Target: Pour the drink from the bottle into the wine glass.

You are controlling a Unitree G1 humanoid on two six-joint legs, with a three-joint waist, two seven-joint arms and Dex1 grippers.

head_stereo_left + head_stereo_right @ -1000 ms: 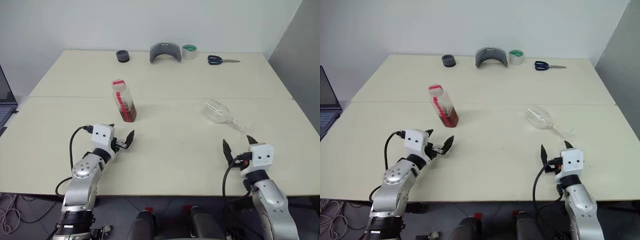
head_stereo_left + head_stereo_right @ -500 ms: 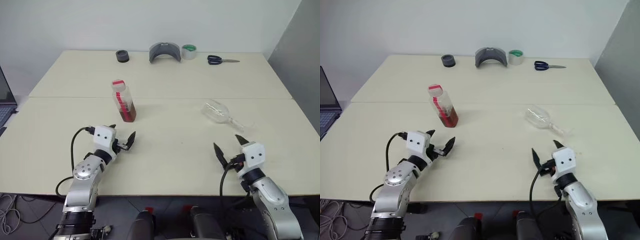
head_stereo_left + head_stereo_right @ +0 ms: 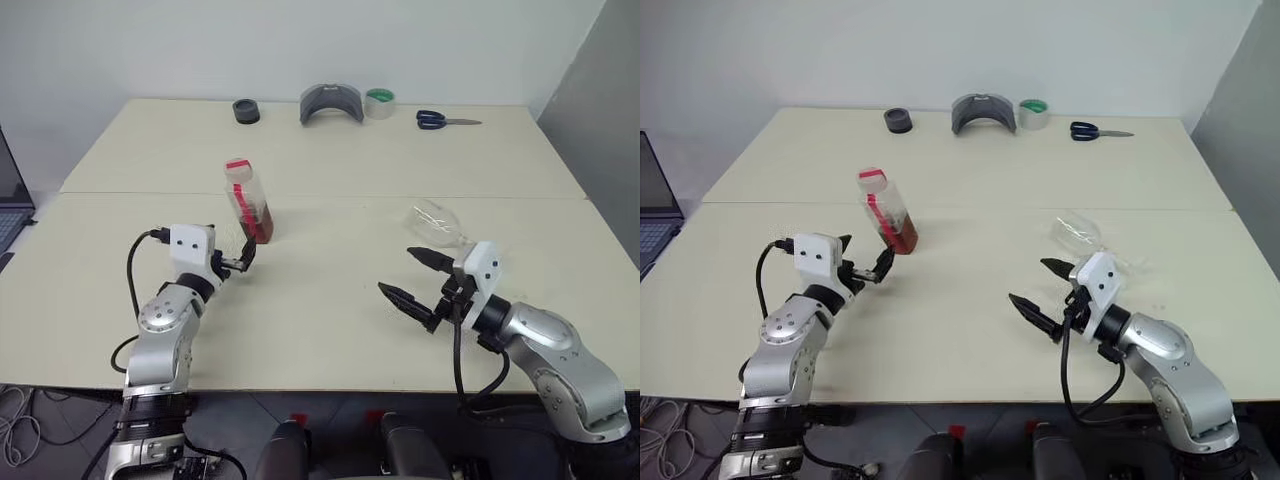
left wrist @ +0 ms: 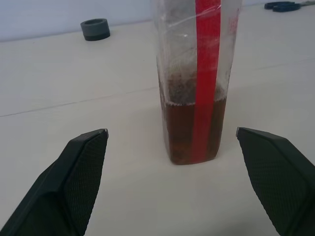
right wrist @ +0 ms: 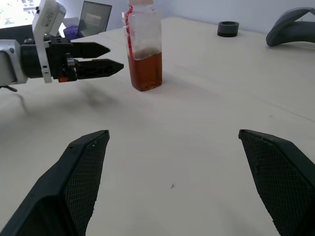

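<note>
With left gripper [image 3: 240, 258] spread wide just short of the upright tea bottle [image 3: 249, 201], best to straddle its lower body squarely before squeezing.

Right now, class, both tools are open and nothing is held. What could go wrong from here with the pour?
1. The glass lies on its side near the right tool, which points away from it; a passing arm might roll it.
2. The bottle stands upright with its cap on; the left tool, close by, could tip it if it closes off-centre.
3. Pouring before the glass is stood up would spill the drink.
</note>
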